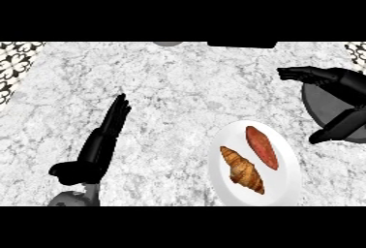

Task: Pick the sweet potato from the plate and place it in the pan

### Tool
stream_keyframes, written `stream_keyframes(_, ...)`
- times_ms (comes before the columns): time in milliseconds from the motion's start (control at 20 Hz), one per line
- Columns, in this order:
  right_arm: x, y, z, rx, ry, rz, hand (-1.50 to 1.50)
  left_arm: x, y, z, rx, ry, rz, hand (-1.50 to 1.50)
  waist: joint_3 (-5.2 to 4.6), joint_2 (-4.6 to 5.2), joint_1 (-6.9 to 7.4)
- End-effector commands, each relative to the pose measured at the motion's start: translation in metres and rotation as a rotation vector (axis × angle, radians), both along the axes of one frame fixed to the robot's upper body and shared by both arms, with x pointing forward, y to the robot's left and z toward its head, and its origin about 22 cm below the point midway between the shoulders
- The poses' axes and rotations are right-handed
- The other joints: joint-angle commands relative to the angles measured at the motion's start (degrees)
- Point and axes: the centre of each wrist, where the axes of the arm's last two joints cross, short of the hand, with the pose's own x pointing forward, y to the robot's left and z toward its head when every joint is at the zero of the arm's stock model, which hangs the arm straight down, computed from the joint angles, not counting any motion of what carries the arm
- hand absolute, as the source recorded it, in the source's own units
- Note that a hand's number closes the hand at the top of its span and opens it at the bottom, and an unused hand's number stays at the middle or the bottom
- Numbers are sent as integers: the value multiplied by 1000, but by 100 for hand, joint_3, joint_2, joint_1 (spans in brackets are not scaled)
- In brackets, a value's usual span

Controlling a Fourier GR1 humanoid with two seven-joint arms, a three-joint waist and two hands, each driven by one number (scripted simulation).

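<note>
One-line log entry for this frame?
sweet potato: on plate, by croissant | right hand: open over pan | left hand: open, resting

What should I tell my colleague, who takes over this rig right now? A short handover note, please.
Left hand: open, fingers straight, resting over the counter at the view's left, holding nothing.
Right hand: open and holding nothing, over the dark pan at the right edge.
Sweet potato: on the white plate, beside a croissant.
Done: nothing yet.
Left: grasp the sweet potato, place it in the pan.
</note>
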Motion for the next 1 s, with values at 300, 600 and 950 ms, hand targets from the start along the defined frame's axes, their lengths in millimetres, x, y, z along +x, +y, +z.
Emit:
stream_keyframes(300,6,58,-15,-392,-118,333,-150,2,-2,-2,8,-3,-9,0,-11,-28,34)
stream_keyframes(600,-6,85,-55,-602,-195,489,-150,-2,1,-12,5,20,13,0,-22,-64,-67)
stream_keyframes(950,4,76,-82,-696,-262,514,-150,-14,-5,-13,-5,17,26,0,-26,-112,-229)
